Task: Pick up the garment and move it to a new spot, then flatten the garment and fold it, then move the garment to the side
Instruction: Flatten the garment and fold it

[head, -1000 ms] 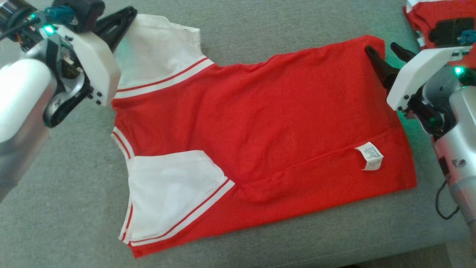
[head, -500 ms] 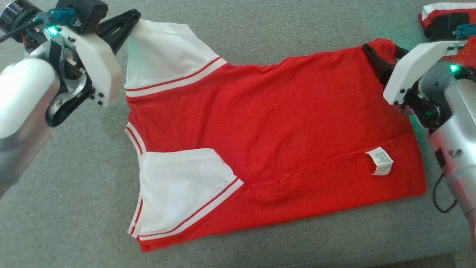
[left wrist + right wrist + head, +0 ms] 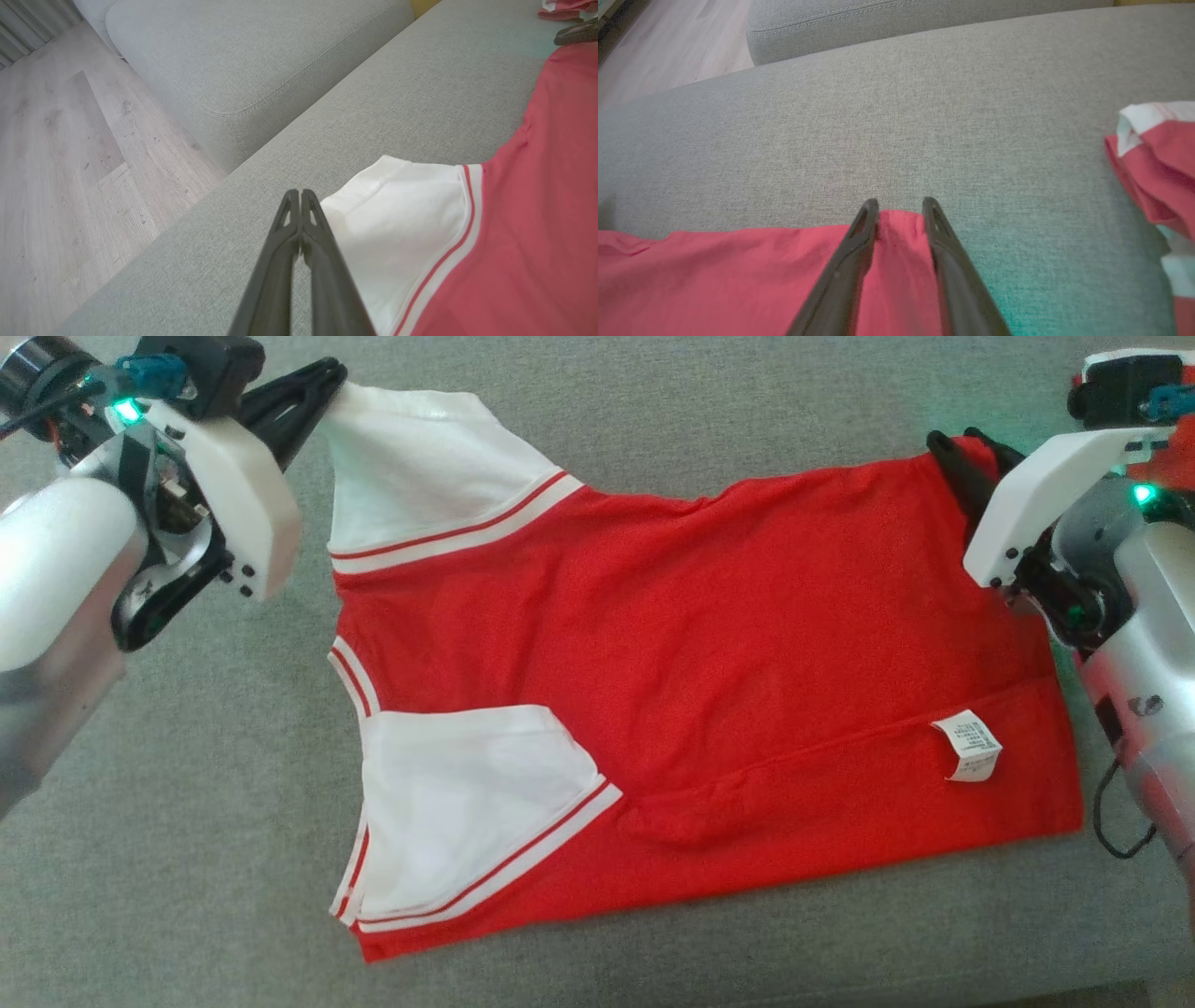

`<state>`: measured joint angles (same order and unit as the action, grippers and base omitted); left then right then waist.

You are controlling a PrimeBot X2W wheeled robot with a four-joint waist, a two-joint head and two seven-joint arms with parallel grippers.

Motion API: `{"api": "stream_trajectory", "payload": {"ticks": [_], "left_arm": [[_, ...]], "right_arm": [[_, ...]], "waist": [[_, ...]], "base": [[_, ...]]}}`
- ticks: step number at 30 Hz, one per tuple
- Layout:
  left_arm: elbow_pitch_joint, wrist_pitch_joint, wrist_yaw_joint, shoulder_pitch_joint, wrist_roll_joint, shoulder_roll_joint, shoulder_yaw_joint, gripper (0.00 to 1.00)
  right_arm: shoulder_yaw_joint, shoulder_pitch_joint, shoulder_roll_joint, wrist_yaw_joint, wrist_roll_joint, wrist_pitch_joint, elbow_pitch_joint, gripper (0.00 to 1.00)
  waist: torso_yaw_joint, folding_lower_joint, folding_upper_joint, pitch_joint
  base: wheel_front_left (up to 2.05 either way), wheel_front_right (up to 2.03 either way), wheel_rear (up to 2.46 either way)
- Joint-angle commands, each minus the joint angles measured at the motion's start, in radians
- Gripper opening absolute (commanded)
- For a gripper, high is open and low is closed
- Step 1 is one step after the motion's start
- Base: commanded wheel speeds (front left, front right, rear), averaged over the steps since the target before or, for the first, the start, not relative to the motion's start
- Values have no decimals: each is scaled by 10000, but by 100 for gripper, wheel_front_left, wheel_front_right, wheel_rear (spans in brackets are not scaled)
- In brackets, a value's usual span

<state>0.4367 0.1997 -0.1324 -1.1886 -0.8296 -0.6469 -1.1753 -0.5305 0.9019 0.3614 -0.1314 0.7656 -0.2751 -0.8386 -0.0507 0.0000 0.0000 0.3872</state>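
Observation:
The garment (image 3: 709,644) is a red shirt with white sleeves, spread flat on the grey sofa cushion (image 3: 653,392). My left gripper (image 3: 329,378) is at the far left, shut on the tip of the far white sleeve (image 3: 402,219), which is drawn to a point at its fingertips (image 3: 299,193). My right gripper (image 3: 957,443) straddles the far right hem corner. In the right wrist view its fingers (image 3: 899,204) stand partly apart, with puckered red cloth (image 3: 714,280) between them. A white label (image 3: 971,747) shows near the right hem.
Another red and white garment (image 3: 1157,163) lies bunched on the cushion just right of my right gripper. A second grey cushion (image 3: 233,51) and wooden floor (image 3: 56,163) lie beyond the left arm. Bare cushion surrounds the shirt.
The right gripper's fingers have narrowed around the hem corner. The far sleeve is drawn tighter toward the left gripper. The head view has shifted a little.

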Motion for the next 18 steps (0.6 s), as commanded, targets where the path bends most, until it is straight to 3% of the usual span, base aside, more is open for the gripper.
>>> {"api": "stream_trajectory", "payload": {"ticks": [1, 2, 3, 4, 10, 18], "left_arm": [[-79, -131, 17, -704, -125, -320, 352, 0], [-53, -156, 17, -725, -144, -323, 314, 0], [-26, -179, 17, -747, -164, -328, 278, 0], [2, -201, 17, -769, -182, -332, 242, 0], [127, -572, 17, -900, -170, -363, 73, 0], [702, -2725, 346, -1263, 569, -230, 444, 0]], "right_arm": [[-110, 221, 159, 7, 36, 145, 154, 40], [-150, 253, 168, 7, 44, 170, 110, 30], [-189, 291, 187, 7, 33, 201, 58, 8], [-231, 325, 206, 7, 18, 229, 4, 0], [-400, 543, 420, 7, -196, 711, -279, 0], [-137, 853, 551, 7, -124, 2093, -549, 0]], "waist": [[17, 0, 0, 10], [27, 0, 0, 15], [38, 0, 0, 17], [50, 0, 0, 18], [96, 0, 0, 15], [182, 0, 0, -102]], "base": [[0, 0, 0], [0, 0, 0], [0, 0, 0], [0, 0, 0], [0, 0, 0], [0, 0, 0]]}}
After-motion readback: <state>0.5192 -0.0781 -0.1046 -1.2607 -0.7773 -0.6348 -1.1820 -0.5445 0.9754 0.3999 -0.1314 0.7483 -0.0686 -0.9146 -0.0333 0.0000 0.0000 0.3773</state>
